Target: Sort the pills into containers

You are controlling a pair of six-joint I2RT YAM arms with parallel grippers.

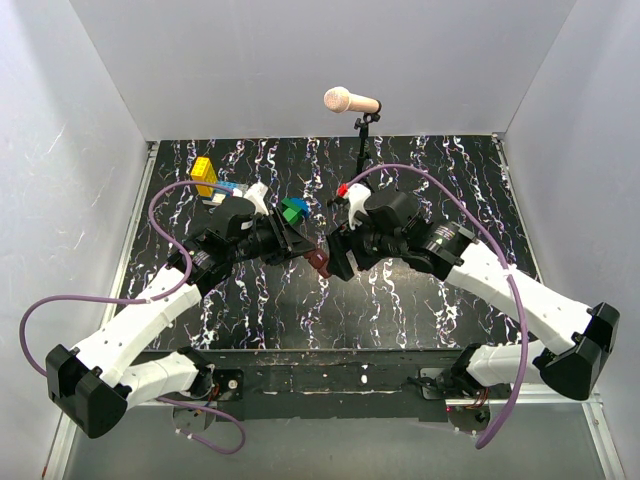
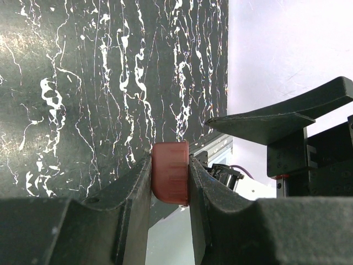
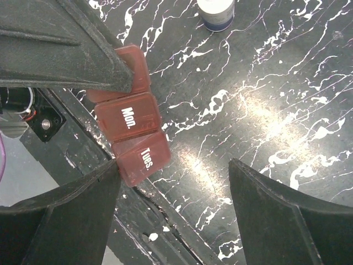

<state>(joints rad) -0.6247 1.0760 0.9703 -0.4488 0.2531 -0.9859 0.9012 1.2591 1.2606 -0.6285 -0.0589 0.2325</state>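
The container is a reddish-brown pill box (image 3: 135, 130) with lid segments marked "Mon." and "Tues.". My left gripper (image 2: 170, 159) is shut on one end of the box (image 2: 170, 179) and holds it above the table. In the top view the box (image 1: 320, 263) hangs between the two grippers near the table's middle front. My right gripper (image 3: 174, 165) is open, and its left finger (image 3: 83, 210) is right beside the "Tues." end. The left gripper (image 1: 305, 252) and right gripper (image 1: 338, 258) face each other. No loose pills show.
A white bottle (image 3: 216, 14) with a dark label stands beyond the box. Green and blue blocks (image 1: 293, 210) sit behind the left gripper, a yellow block (image 1: 204, 175) at the back left. A microphone on a stand (image 1: 350, 100) is at the back. The table's front edge (image 3: 165, 221) lies below the box.
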